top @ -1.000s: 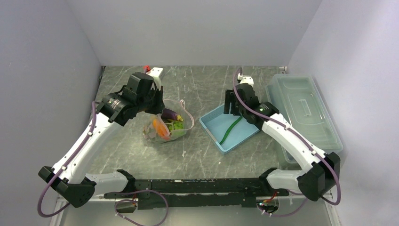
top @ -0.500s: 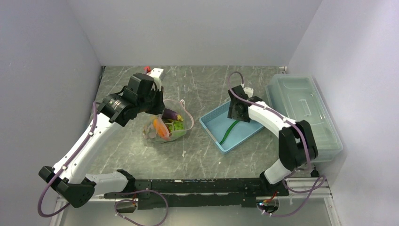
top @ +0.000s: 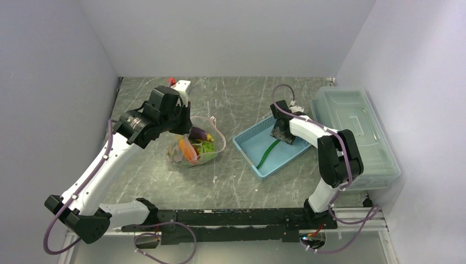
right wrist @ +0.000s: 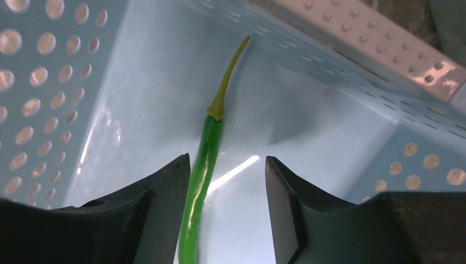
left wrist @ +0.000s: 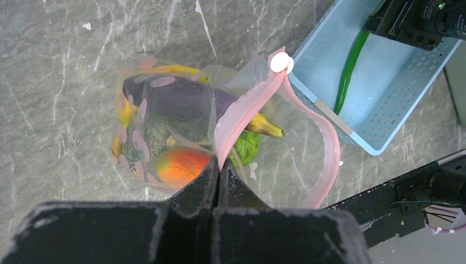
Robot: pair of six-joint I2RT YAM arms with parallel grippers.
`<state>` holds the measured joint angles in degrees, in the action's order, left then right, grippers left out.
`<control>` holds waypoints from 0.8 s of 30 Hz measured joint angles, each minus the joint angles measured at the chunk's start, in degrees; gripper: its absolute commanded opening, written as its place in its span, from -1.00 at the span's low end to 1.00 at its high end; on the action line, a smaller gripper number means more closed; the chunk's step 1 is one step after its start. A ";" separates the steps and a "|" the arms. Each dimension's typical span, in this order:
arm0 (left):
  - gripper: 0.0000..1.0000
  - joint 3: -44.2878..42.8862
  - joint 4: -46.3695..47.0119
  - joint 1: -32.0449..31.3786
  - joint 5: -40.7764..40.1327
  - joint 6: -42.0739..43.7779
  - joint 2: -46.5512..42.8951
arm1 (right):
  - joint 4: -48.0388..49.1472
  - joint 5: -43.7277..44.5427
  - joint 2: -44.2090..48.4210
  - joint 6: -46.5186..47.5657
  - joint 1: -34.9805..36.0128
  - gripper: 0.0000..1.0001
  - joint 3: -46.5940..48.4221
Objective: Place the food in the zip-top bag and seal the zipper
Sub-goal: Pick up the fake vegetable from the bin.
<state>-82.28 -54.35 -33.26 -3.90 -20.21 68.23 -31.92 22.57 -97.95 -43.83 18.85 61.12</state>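
the left fingers (left wrist: 218, 175) are pressed shut on the pink zipper (left wrist: 247, 107) of the clear bag (left wrist: 299, 165), pinching it at one spot on the near side of the mouth. from that pinch the strip loops round in an open ring, so the mouth gapes. a small white slider (left wrist: 281, 62) sits at the far end of the loop, close to the rim of the blue basket (left wrist: 384, 118).

the bag stands on the grey marbled desk (top: 236, 99), left of the basket. packed inside it:
- a dark purple eggplant (left wrist: 176, 96) across the top, its stem end poking under the pink strip
- a yellow banana bunch (left wrist: 264, 125)
- an orange mango (left wrist: 181, 166) low down near the fingers
- a green vegetable (left wrist: 247, 149) beside the mango
- a netted dark melon (left wrist: 144, 144) against the left wall of the bag

the long green pod (right wrist: 204, 159) is not in the bag. it lies on the floor of the basket, its thin yellowish stem pointing toward a corner.

the right fingers (top: 279, 133) are down inside the basket at the pod's upper end. in the right wrist view they stand apart with a clear gap. the pod runs through that gap, hard against the finger on the picture's left, while the other finger is well clear of it. they have no grip on the pod.

a large clear lidded box (top: 351, 126) sits along the desk's right edge, just past the basket.
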 measured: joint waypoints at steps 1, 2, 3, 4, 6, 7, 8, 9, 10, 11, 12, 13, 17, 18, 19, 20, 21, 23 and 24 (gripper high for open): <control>-1.00 0.00 0.02 0.00 0.00 0.00 0.00 | 0.63 -0.02 0.00 -0.70 -0.26 0.11 0.00; -1.00 0.00 0.02 0.00 0.00 0.00 0.00 | 0.81 -0.02 0.00 -0.87 -0.50 0.11 0.00; -1.00 0.00 0.02 0.00 0.00 0.00 0.00 | 1.22 -0.04 -0.07 -1.44 -0.79 0.11 0.00; -1.00 0.00 0.02 0.00 -0.02 0.00 0.00 | 1.46 -0.04 -0.15 -1.77 -0.98 0.11 0.02; -1.00 0.00 0.02 0.00 -0.02 0.00 0.00 | 1.84 -0.09 -0.63 -2.45 -1.40 0.08 0.28; -1.00 0.00 0.02 0.00 -0.02 0.00 0.00 | 2.08 -0.11 -1.01 -2.84 -1.62 0.06 0.55; -1.00 0.00 0.02 0.00 -0.02 0.00 0.00 | 2.21 -0.11 -1.42 -3.19 -1.84 0.02 0.85; -1.00 0.00 0.02 0.00 -0.02 0.00 0.00 | 2.47 -0.09 -1.84 -3.43 -1.97 -0.02 1.07; -1.00 0.00 0.02 0.00 -0.02 0.00 0.00 | 2.54 -0.09 -2.25 -3.76 -2.12 -0.09 1.31; -1.00 0.02 0.02 0.00 -0.02 0.00 0.00 | 2.56 -0.09 -2.67 -4.02 -2.21 -0.14 1.53; -1.00 0.04 0.02 0.00 -0.02 0.02 0.00 | 2.75 -0.09 -3.04 -4.24 -2.27 -0.16 1.66; -1.00 0.04 0.02 0.00 -0.04 0.02 0.00 | 2.86 -0.09 -3.37 -4.39 -2.27 -0.18 1.79; -1.00 0.04 0.02 0.00 -0.07 0.02 -0.02 | 3.15 -0.13 -4.44 -4.72 -2.29 -0.25 2.05; -1.00 0.07 0.00 0.00 -0.07 0.02 -0.02 | 3.15 -0.13 -4.55 -4.74 -2.32 -0.26 2.08; -1.00 0.11 0.00 0.00 -0.07 0.02 -0.04 | 3.15 -0.13 -4.66 -4.79 -2.32 -0.27 2.10; -1.00 0.13 0.00 0.00 -0.07 0.02 -0.04 | 3.15 -0.13 -4.70 -4.81 -2.32 -0.28 2.12; -1.00 0.22 0.04 0.00 -0.07 0.02 -0.13 | 3.17 -0.13 -4.70 -4.81 -2.32 -0.30 2.12; -1.00 0.44 0.04 0.00 -0.09 0.02 -0.26 | 3.19 -0.13 -4.70 -4.83 -2.32 -0.39 2.12; -1.00 0.52 0.04 0.00 -0.09 0.02 -0.33 | 3.23 -0.13 -4.70 -4.81 -2.32 -0.44 2.12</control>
<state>-81.76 -54.30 -33.26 -3.99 -20.18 67.90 -28.69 22.44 -102.65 -48.64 16.53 63.24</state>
